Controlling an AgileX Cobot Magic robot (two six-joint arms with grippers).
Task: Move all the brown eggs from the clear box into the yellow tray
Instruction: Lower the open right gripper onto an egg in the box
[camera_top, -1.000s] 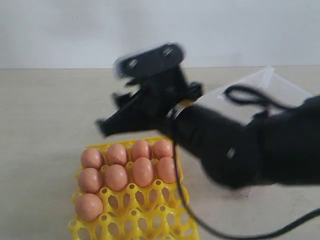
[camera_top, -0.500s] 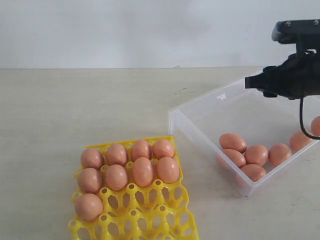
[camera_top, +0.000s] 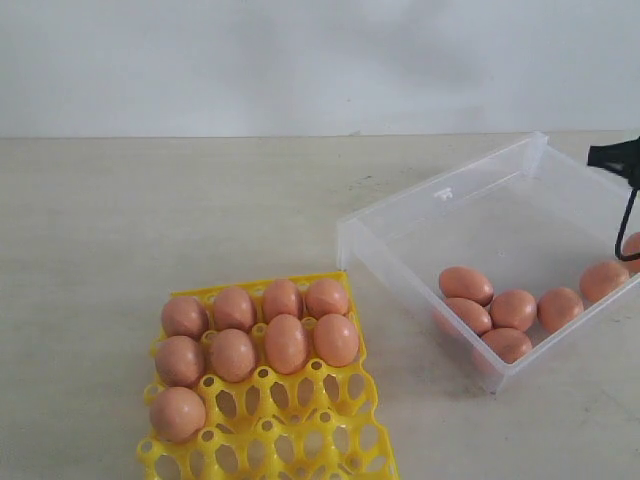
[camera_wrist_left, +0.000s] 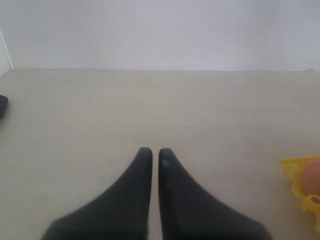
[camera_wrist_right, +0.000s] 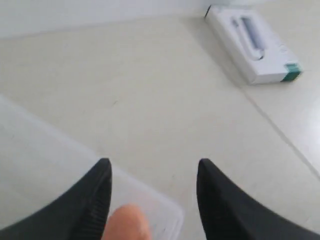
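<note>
- On the pale tabletop (camera_top: 150, 220), at the front left of the exterior view, the yellow tray (camera_top: 300, 440) is lying flat. It is a bright plastic grid of open-lattice cups with raised pegs between them.
- Nine smooth, reddish brown eggs (camera_top: 286, 343) are sitting in the tray's cups. Four are filling the far row, four the next row, and one is occupying the left-end cup of the third row.
- To the right of the tray and apart from it, the clear box (camera_top: 345, 240) is resting on the table. It is a shallow square container of transparent plastic with low walls and a small tab (camera_top: 442, 193) on one wall.
- Six loose eggs (camera_top: 513, 309) are lying in the box's near-right part, and a seventh is showing partly at the frame edge.
- The right gripper (camera_wrist_right: 154, 165) is hovering over the box's rim with its black fingers spread wide, clamping nothing. One blurred brown egg is showing between the fingers, close to one of them, but it cannot be told whether they are touching.
- The left gripper (camera_wrist_left: 151, 152) is holding its two black fingers pressed almost together, with nothing between them, over bare tabletop. A corner of the yellow tray with one egg is showing at the edge of that view.
- A white rectangular case (camera_wrist_right: 252, 45) with a grey panel and a green end is lying beyond the right gripper. Its markings are too blurred to read.
</note>
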